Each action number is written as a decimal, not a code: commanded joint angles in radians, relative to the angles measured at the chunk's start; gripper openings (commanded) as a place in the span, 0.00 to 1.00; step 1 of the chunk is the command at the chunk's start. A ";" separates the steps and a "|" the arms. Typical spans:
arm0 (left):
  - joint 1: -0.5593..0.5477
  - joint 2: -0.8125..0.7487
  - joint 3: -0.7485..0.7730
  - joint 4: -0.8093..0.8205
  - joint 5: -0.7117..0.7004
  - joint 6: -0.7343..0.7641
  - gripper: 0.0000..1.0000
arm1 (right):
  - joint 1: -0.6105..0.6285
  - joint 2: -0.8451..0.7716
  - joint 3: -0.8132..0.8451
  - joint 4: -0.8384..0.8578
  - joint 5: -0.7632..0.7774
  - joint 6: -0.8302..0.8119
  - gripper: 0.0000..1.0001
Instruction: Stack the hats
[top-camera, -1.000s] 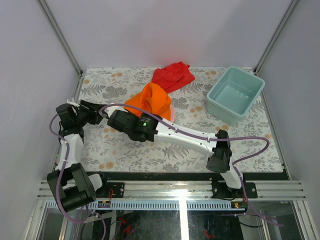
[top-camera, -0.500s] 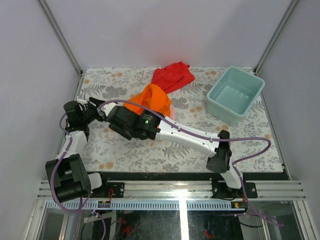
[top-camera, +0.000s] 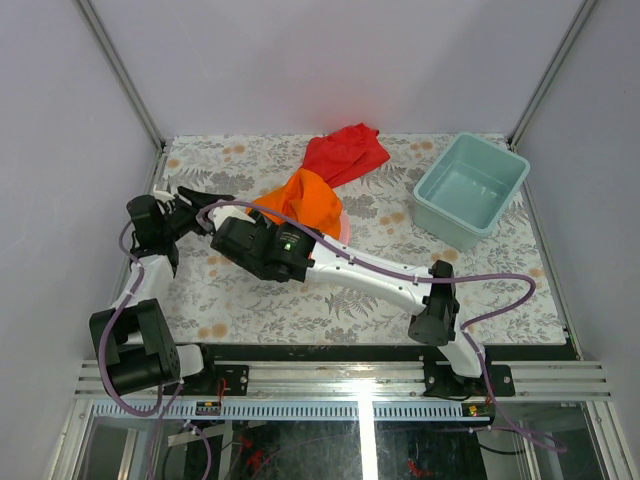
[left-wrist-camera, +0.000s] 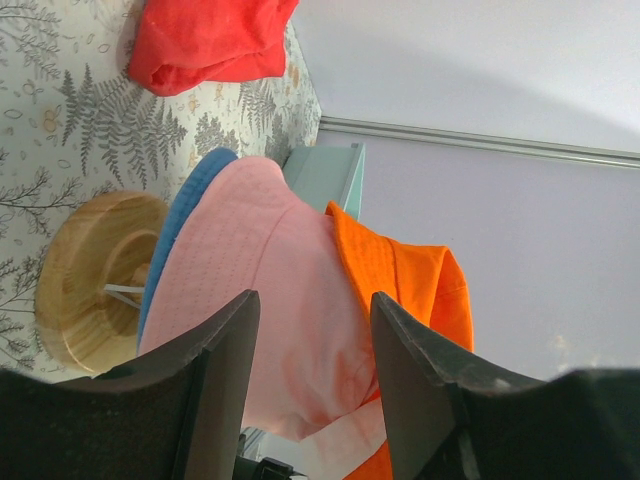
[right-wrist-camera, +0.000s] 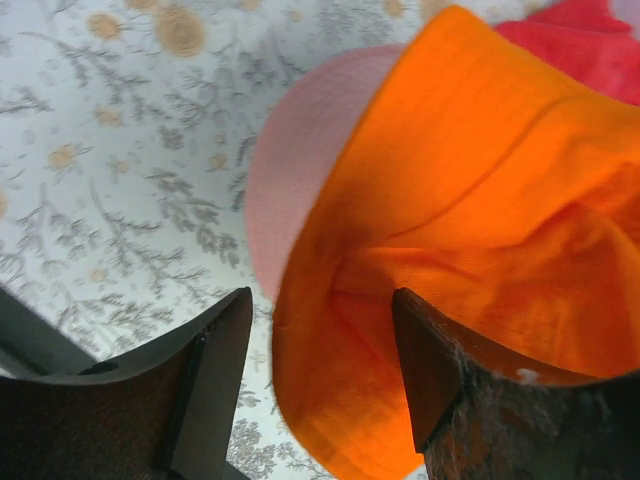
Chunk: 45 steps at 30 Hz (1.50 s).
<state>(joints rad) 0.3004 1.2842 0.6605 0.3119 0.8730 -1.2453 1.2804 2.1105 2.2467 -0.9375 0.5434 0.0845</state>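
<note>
The orange hat (top-camera: 305, 195) tops a stack on the wooden stand (left-wrist-camera: 90, 275), draped loosely. In the left wrist view the blue hat (left-wrist-camera: 195, 195), the pink hat (left-wrist-camera: 260, 290) and the orange hat (left-wrist-camera: 410, 280) sit nested on the stand. The grey hat is hidden. My left gripper (left-wrist-camera: 312, 310) is open and empty, just left of the stack (top-camera: 212, 205), jaws facing the pink crown. My right gripper (right-wrist-camera: 320, 305) is open at the stack's near-left side, with the orange brim (right-wrist-camera: 480, 200) lying between its jaws over the pink hat (right-wrist-camera: 310, 150).
A flat red cloth (top-camera: 345, 152) lies behind the stack. A teal bin (top-camera: 470, 188) stands at the back right. The right arm's wrist (top-camera: 268, 248) reaches across the table's middle. Grey walls and metal frame posts close in the table.
My left gripper has moved up and right, closer to the hat stack. The right wrist has barely moved. The orange hat stays on the stack.
</note>
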 joint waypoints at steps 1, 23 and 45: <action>-0.018 0.005 0.054 0.049 0.013 0.001 0.48 | 0.011 -0.029 -0.006 0.004 0.194 0.026 0.66; -0.054 0.016 0.081 0.142 0.056 -0.066 0.51 | 0.034 -0.126 0.009 0.087 0.112 -0.006 0.70; -0.111 -0.006 0.090 -0.006 0.126 0.021 0.55 | -0.196 -0.414 -0.165 0.131 0.066 0.237 0.75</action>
<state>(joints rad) 0.1970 1.2915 0.7368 0.3054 0.9756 -1.2327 1.2263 1.8507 2.1559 -0.8425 0.6018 0.2050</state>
